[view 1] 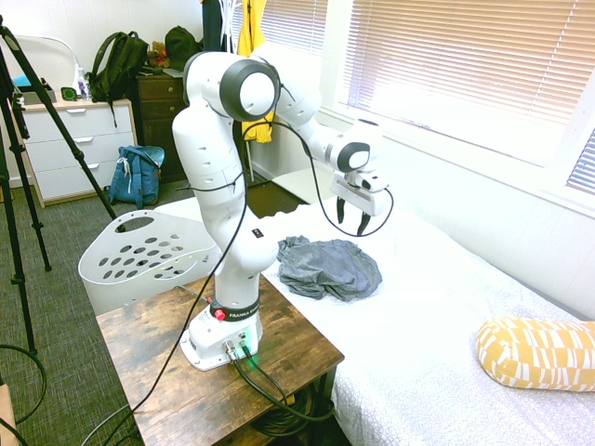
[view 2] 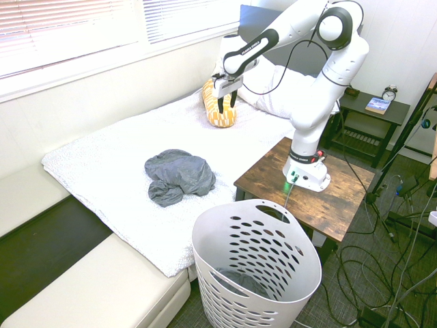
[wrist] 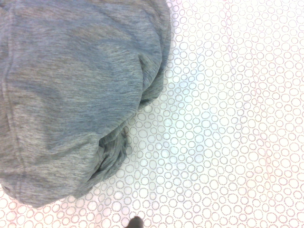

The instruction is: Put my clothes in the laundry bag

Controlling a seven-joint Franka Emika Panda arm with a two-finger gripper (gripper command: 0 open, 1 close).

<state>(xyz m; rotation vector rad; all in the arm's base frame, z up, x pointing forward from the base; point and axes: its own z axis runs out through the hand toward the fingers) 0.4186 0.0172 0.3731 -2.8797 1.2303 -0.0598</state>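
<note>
The clothes [view 1: 327,267] are one crumpled dark grey garment lying on the white bed cover; the same clothes [view 2: 179,175] lie near the bed's end in the second exterior view and the grey clothes [wrist: 76,95] fill much of the wrist view. My gripper [view 1: 363,217] hangs open above the bed, a little beyond and above the garment, holding nothing; the gripper [view 2: 226,104] shows two dark fingers apart. The laundry bag [view 2: 254,273], a white holed basket, stands on the floor beside the bed and the wooden table; the laundry bag [view 1: 149,253] sits left of the arm's base.
A yellow patterned pillow [view 1: 539,353] lies further along the bed. The wooden table [view 2: 321,188] bearing the arm stands beside bed and basket. A blue backpack [view 1: 135,177] leans by a white dresser [view 1: 70,144]. A window wall with blinds runs along the bed's far side.
</note>
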